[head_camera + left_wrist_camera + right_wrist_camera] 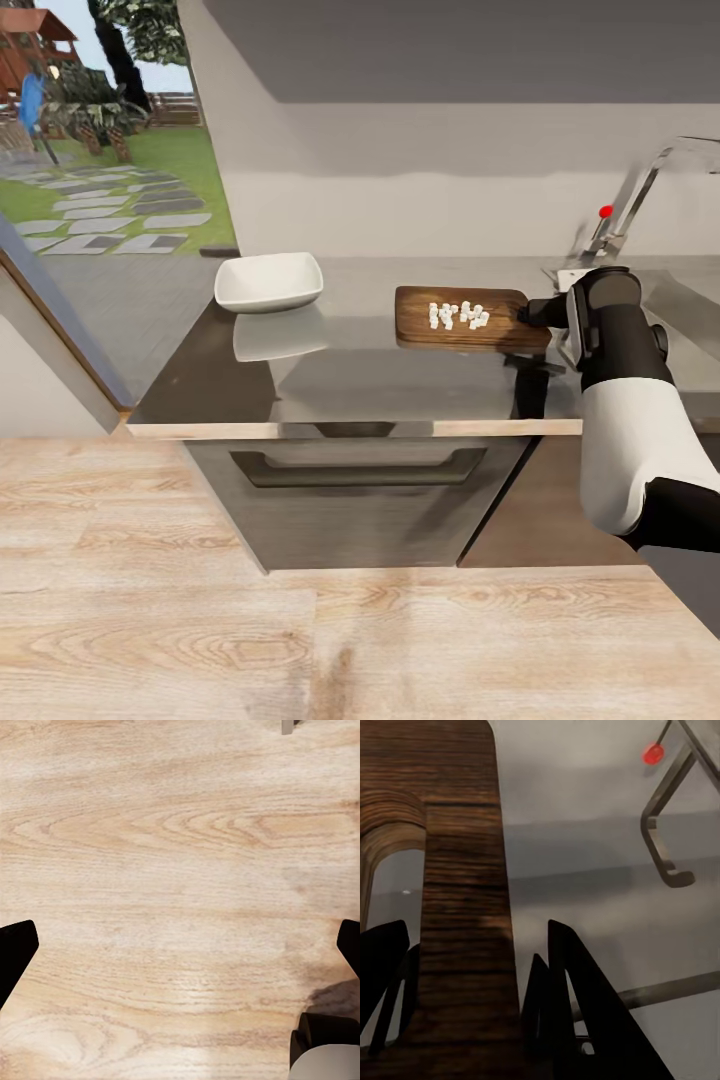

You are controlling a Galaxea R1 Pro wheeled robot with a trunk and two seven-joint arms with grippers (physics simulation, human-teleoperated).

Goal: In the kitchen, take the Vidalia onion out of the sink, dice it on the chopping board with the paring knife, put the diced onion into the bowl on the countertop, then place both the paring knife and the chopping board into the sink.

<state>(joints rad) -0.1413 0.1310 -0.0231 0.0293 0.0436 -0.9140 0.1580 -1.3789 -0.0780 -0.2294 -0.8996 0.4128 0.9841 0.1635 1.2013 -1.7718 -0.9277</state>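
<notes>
Your right arm is covering the handle end of the chopping board (460, 318), so the head view is hiding where the right end effector (540, 312) is meeting the wood. The right wrist view is showing it more clearly: the board's end strip (461, 907) is sitting between the two dark fingers (574, 1012), with the slot hole (390, 889) beside it, so you are gripping the board by its handle end. The knife is not something you can make out here, and the sink (690, 290) is being cut off at the picture's edge, with only part of the tap (640, 195) and its red knob (605, 211) showing.

You are looking at one board, one white bowl (269, 281) and a cluster of roughly a dozen small white onion pieces (457, 316) lying on the board. The bowl is sitting on the bench (350, 370), well apart from the board.

Your left end effector (180, 945) is hanging over the wooden floor (180, 855), its fingers spread wide with nothing between them.
</notes>
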